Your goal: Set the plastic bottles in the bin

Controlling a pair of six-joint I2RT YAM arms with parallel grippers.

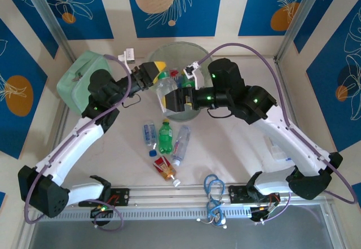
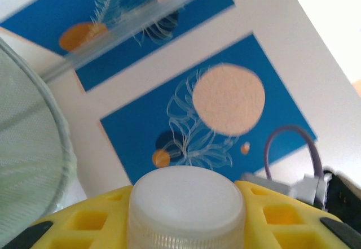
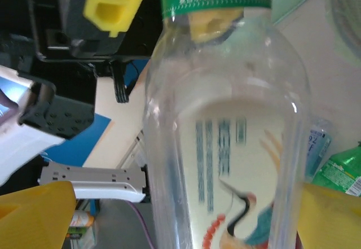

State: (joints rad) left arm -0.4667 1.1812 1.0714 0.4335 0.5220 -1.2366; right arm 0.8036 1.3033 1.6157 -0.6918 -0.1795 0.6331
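Top external: left claw (image 1: 155, 68) tight on a clear bottle (image 1: 168, 83) at the bin (image 1: 186, 44), right claw (image 1: 169, 100) wide open.

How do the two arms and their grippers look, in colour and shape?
The left arm and right arm have white lower links, black joints and upper segments, green lights. A purple cable loops along each. The left gripper and right gripper have yellow fingers with square recesses.

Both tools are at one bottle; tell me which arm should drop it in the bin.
Left: the left tool pinches the bottle by the bin; the right tool stands open around it.
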